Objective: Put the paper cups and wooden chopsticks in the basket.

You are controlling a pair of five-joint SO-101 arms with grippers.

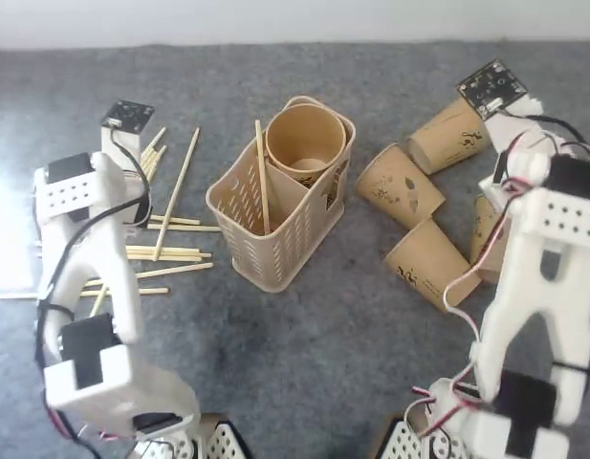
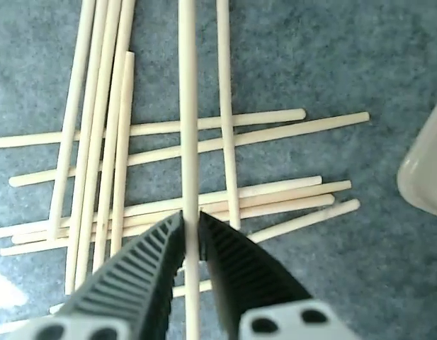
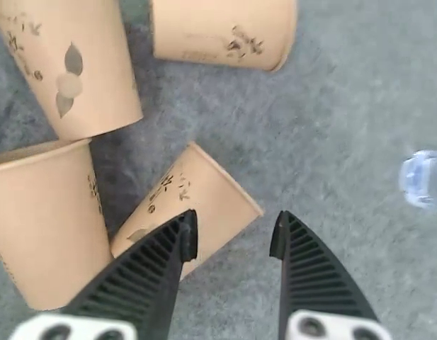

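While left jaws clamp one chopstick (image 2: 188, 142), right jaws gape over a leaf-printed paper cup (image 3: 197, 198).

My left arm (image 1: 84, 258) runs up the left edge of the high view, its wrist bent downward. My left gripper (image 2: 191, 218) is pinched tight on a single chopstick (image 2: 188, 106). My right arm (image 1: 538, 268) stands at the right edge, wrist tipped down, and my right gripper (image 3: 232, 235) has its jaws spread apart.
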